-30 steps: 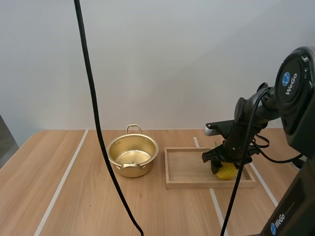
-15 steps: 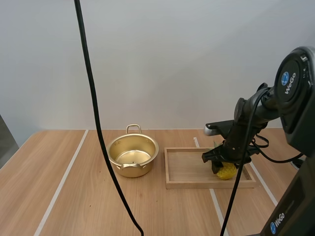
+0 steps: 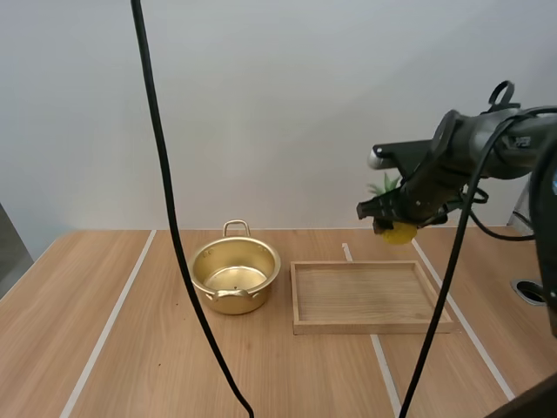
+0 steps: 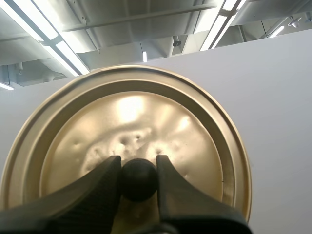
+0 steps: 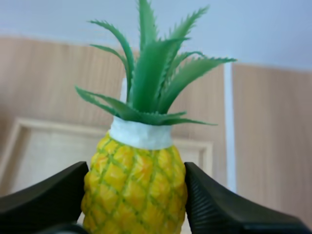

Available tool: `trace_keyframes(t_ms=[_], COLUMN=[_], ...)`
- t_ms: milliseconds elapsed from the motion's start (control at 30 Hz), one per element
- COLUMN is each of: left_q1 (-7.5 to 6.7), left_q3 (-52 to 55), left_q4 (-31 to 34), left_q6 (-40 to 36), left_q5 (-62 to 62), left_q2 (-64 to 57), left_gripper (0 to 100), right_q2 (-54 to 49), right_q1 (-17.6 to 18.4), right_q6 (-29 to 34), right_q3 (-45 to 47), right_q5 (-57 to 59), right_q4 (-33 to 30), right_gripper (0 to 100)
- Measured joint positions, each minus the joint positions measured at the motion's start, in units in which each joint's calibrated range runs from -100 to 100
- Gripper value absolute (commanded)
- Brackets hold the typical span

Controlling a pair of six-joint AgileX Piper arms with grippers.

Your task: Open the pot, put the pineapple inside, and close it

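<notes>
Pineapple is clamped in my right jaws, aloft over the wooden tray. My left jaws grip the lid by its knob. The pot sits open on the tabletop, left of the tray.

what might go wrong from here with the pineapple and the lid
The pineapple, pinched by its rounded sides in the right gripper above the tray, might slip on the way to the pot. The lid is held by its knob alone in the left gripper and could swing or drop.
</notes>
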Motion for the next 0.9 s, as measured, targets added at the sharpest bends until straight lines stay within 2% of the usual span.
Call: trace_keyframes(t_ms=[200,400,567,900], left_q1=[0.0,0.0,0.0,0.0], left_q3=[0.0,0.0,0.0,0.0], left_q4=[0.0,0.0,0.0,0.0], left_q6=[0.0,0.0,0.0,0.0], left_q5=[0.0,0.0,0.0,0.0], left_q2=[0.0,0.0,0.0,0.0], left_gripper=[0,0,0,0], right_q2=[-7.2,-13.2,-16.9,-18.5], right_q1=[0.0,0.0,0.0,0.0], right_q6=[0.0,-2.3,-5.2,-6.3], right_q3=[-5.8,-9.1,-9.4,-9.4], right_q5=[-0.3,-0.2,0.0,4.1], right_q4=[1.8,6.4,11.1,16.7], right_gripper=[0,0,0,0])
